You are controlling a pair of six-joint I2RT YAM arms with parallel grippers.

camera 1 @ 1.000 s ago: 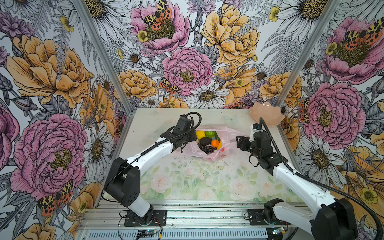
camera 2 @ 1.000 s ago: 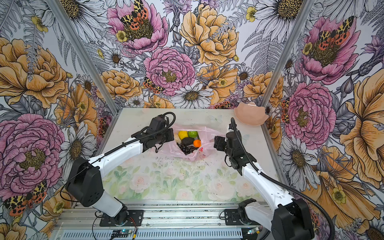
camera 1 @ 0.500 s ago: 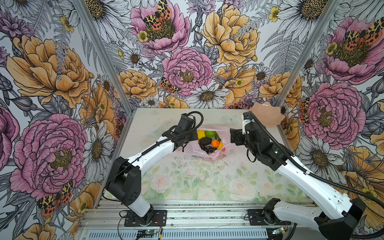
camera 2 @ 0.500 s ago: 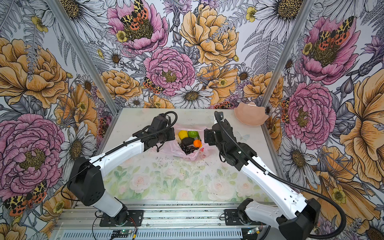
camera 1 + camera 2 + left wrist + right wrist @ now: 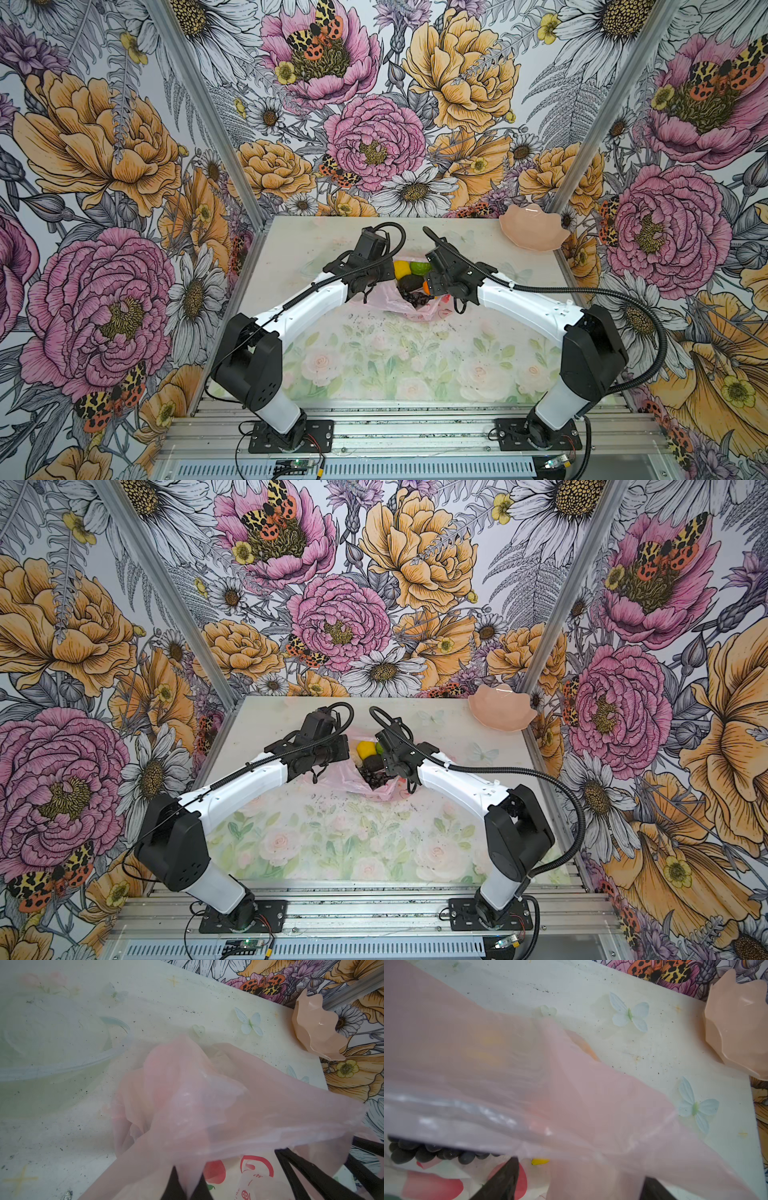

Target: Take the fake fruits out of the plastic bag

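Across the pastel floral tabletop (image 5: pixel 374 353) we see the left gripper (image 5: pixel 188 1176) pinching the thin pink plastic bag (image 5: pixel 207 1105) at its rim. The right gripper (image 5: pixel 580 1169) has its fingers spread astride that rim. The bag lies left-to-right, mouth gaping upward.

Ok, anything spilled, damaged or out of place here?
Nothing looks spilled or torn: the fake fruits sit inside the plastic bag. Only oddity: dark specks litter the table near it, like grime.

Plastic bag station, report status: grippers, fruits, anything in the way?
Left gripper shut on plastic bag. Right gripper open, bag film between its jaws. Lemon, lime, avocado, grapes, orange inside bag.
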